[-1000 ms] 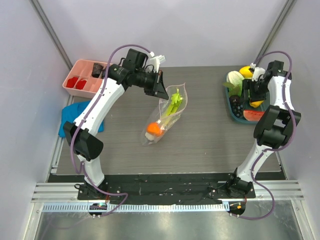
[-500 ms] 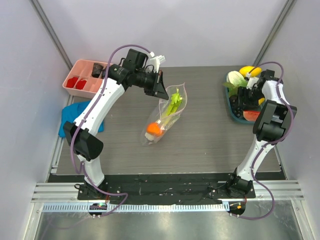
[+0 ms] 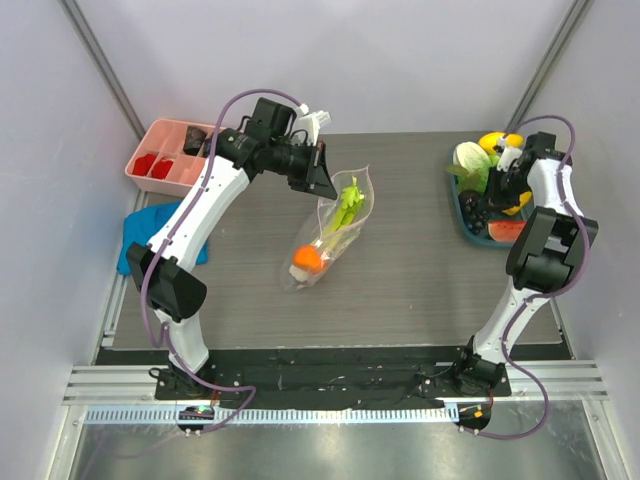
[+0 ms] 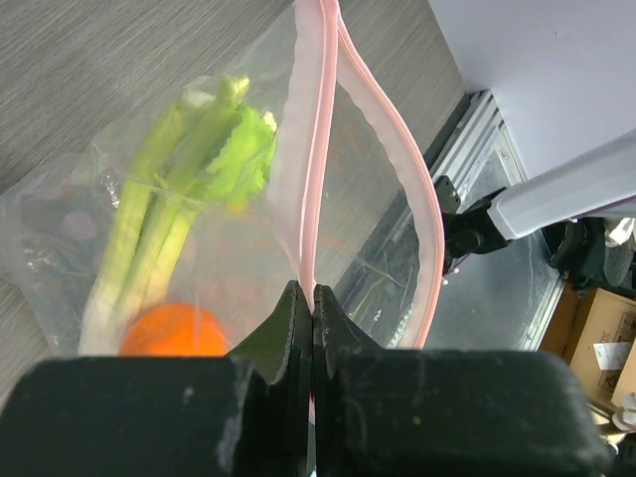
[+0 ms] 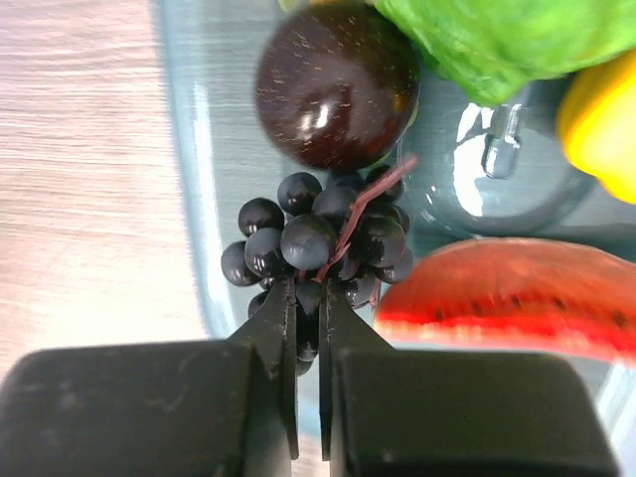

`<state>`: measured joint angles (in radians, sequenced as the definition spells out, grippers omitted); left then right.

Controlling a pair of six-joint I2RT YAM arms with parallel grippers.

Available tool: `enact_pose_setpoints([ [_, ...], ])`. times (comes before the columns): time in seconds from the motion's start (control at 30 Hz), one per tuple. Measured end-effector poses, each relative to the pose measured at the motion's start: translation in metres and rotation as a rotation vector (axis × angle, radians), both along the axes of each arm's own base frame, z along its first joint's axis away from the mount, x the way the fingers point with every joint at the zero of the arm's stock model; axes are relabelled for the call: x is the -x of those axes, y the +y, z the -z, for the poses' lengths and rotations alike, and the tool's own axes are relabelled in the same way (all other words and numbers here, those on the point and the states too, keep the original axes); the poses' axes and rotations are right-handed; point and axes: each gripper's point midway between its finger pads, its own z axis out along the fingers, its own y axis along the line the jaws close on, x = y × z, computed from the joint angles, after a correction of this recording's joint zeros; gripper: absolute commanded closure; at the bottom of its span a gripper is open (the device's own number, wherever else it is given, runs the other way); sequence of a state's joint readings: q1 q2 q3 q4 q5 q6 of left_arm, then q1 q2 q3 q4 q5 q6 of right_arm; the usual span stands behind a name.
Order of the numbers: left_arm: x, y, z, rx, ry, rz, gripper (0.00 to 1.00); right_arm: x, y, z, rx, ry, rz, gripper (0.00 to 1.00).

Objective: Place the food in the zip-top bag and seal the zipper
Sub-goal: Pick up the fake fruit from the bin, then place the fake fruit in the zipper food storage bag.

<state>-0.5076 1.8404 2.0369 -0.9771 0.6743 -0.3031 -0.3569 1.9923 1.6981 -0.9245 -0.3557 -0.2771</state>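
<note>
The zip-top bag [image 3: 330,235] hangs slanting over the table's middle, its mouth raised. My left gripper [image 3: 322,178] is shut on one side of the pink zipper [image 4: 316,149], and the other side bows away, so the mouth gapes. Inside the bag lie celery stalks [image 4: 169,209] and an orange [image 4: 169,333]. My right gripper [image 5: 307,288] is down in the teal tray [image 5: 189,199], shut on the near end of the dark grapes [image 5: 318,234]. Beside them lie a watermelon slice [image 5: 507,293], a dark round fruit [image 5: 338,79], green cabbage [image 5: 497,35] and a yellow fruit [image 5: 601,109].
The teal tray [image 3: 470,235] stands at the table's far right edge. A pink compartment tray [image 3: 165,158] with red and dark pieces sits at the far left, and a blue cloth [image 3: 145,230] lies just in front of it.
My right gripper has dropped into the teal tray and closed on the grapes. The left gripper and the bag have not moved.
</note>
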Motion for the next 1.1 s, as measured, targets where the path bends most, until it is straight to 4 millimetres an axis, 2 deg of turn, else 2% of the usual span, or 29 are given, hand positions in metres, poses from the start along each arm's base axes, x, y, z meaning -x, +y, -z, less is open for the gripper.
enact_pose_setpoints([
  [0.17,0.000,0.000,0.001,-0.003,-0.002,0.001,1.00,-0.002,-0.001,-0.053,0.024,-0.105,0.001,0.99],
  [0.27,-0.001,0.001,0.003,-0.007,-0.002,0.000,1.00,-0.004,0.008,-0.093,-0.001,-0.185,-0.019,0.99],
  [0.33,-0.001,0.002,0.004,-0.010,-0.004,0.001,1.00,-0.006,0.018,-0.126,-0.042,-0.257,-0.033,0.99],
  [0.43,-0.002,0.002,0.004,-0.013,-0.007,0.000,1.00,-0.009,0.045,-0.182,-0.123,-0.388,-0.072,0.99],
  [0.57,-0.002,0.003,0.005,-0.016,-0.010,-0.001,1.00,-0.001,0.112,-0.255,-0.249,-0.559,-0.184,0.99],
  [0.63,-0.003,0.003,0.005,-0.016,-0.010,-0.002,1.00,0.011,0.157,-0.284,-0.310,-0.626,-0.277,0.99],
  [0.7,-0.003,0.003,0.005,-0.019,-0.011,-0.005,1.00,0.029,0.210,-0.310,-0.372,-0.695,-0.397,0.99],
  [0.8,-0.003,0.003,0.005,-0.020,-0.012,-0.007,1.00,0.063,0.276,-0.326,-0.443,-0.746,-0.555,0.99],
  [0.9,-0.003,0.003,0.005,-0.020,-0.011,-0.007,1.00,0.089,0.315,-0.323,-0.478,-0.754,-0.650,0.99],
  [0.97,-0.003,0.003,0.005,-0.020,-0.011,-0.007,1.00,0.098,0.333,-0.312,-0.489,-0.736,-0.687,0.99],
  [1.03,-0.003,0.004,0.005,-0.020,-0.011,-0.007,1.00,0.102,0.344,-0.293,-0.489,-0.701,-0.701,0.99],
  [1.1,-0.003,0.004,0.005,-0.021,-0.011,-0.008,1.00,0.105,0.351,-0.265,-0.482,-0.642,-0.702,0.99],
])
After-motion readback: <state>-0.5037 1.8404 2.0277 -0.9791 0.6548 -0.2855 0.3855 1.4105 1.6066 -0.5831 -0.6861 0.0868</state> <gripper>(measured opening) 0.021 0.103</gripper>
